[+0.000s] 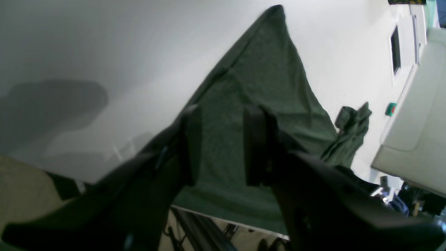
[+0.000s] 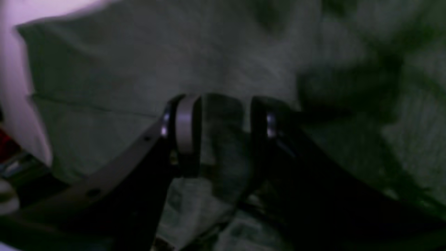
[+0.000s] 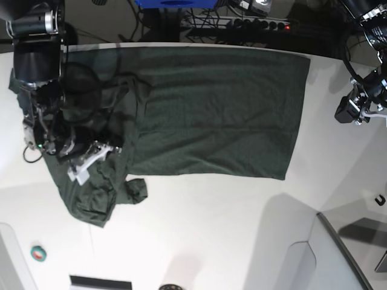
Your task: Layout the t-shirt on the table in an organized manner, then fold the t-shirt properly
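Matte black fingers (image 1: 188, 146) above soft green t-shirt (image 1: 258, 90).

The base view looks straight down from high above the table (image 3: 199, 211), taking in the whole t-shirt (image 3: 217, 109) and both arms. The left wrist camera sits behind the left gripper (image 1: 221, 146), looking past its fingers across the shirt (image 1: 258, 90) from some way off and above. The right wrist camera rides behind the right gripper (image 2: 224, 129), pressed very near the cloth (image 2: 139, 69), which fills its blurred, dim frame. All three views share the shirt.
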You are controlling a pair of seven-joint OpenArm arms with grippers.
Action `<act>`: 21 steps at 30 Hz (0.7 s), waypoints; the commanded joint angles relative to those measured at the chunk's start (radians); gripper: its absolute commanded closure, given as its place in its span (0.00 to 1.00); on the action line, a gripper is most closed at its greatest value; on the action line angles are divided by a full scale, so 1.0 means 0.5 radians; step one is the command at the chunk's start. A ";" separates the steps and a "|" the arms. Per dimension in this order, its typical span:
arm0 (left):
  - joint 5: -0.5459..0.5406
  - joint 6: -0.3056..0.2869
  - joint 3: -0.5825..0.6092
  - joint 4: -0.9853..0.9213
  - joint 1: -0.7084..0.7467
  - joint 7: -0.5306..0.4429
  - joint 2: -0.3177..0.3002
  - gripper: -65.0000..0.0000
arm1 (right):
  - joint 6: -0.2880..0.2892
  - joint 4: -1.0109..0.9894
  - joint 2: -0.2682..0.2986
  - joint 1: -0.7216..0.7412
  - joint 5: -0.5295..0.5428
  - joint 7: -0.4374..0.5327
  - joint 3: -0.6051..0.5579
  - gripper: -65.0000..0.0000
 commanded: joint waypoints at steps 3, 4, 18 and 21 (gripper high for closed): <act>-0.042 -0.005 -0.015 0.030 -0.007 -0.006 -0.040 0.71 | 0.020 0.018 0.066 0.067 0.034 0.074 0.004 0.68; -0.042 -0.005 -0.015 0.030 -0.007 -0.006 -0.040 0.71 | 0.020 0.018 0.072 0.064 0.034 0.077 0.004 0.68; -0.042 -0.005 -0.012 0.030 -0.032 -0.006 -0.040 0.71 | 0.020 0.098 0.149 -0.053 0.038 0.077 0.023 0.68; -0.042 -0.005 -0.012 0.030 -0.032 -0.006 -0.040 0.71 | 0.020 0.039 0.143 -0.046 0.038 0.080 0.011 0.68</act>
